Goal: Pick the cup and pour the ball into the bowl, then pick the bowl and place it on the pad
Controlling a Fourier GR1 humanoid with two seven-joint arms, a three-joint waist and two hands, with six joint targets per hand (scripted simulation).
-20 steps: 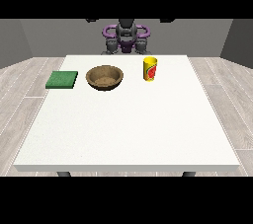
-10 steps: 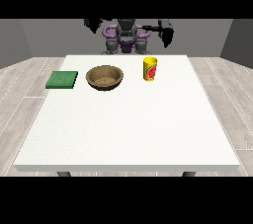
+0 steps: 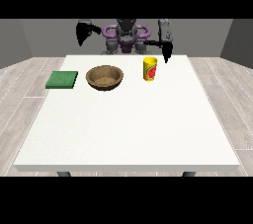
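A yellow cup [image 3: 150, 69] with a red label stands upright on the white table [image 3: 128, 119] toward the far side. A brown wooden bowl [image 3: 105, 77] sits to its left, and a green pad [image 3: 62, 79] lies further left. No ball is visible; the cup's inside is hidden. The hand at the view's right [image 3: 166, 52] hangs with fingers pointing down, just above and right of the cup, apart from it. The hand at the view's left [image 3: 84, 33] is raised over the far table edge, holding nothing.
The robot's purple and grey torso [image 3: 126, 35] stands behind the far table edge. Wooden floor surrounds the table. The table's near half holds no objects.
Both arms have come down into view and spread from the torso. The hand at the view's right has come down toward the cup. Cup, bowl and pad have not moved.
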